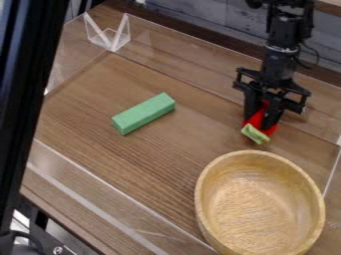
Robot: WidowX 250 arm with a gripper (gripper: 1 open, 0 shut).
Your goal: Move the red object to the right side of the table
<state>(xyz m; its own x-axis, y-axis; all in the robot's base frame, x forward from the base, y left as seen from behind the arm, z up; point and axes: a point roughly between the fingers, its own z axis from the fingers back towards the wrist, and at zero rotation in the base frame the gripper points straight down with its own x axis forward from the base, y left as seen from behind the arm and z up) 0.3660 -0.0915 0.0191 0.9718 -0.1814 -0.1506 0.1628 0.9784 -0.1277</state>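
Observation:
The red object [256, 129], a small strawberry-like toy with a yellow-green leafy end, rests on the brown wood-grain table [120, 90] at the right side. My black gripper [269, 117] points almost straight down onto it. Its dark fingers [278, 108] stand on either side of the toy's upper red part, shut on it. The toy's lower leafy end touches the tabletop, and its top is hidden between the fingers.
A green rectangular block [143, 113] lies near the table's middle. A round light wooden bowl [258, 207] sits at the front right, just below the toy. Low clear acrylic walls [107, 32] border the table. A dark post crosses the left edge.

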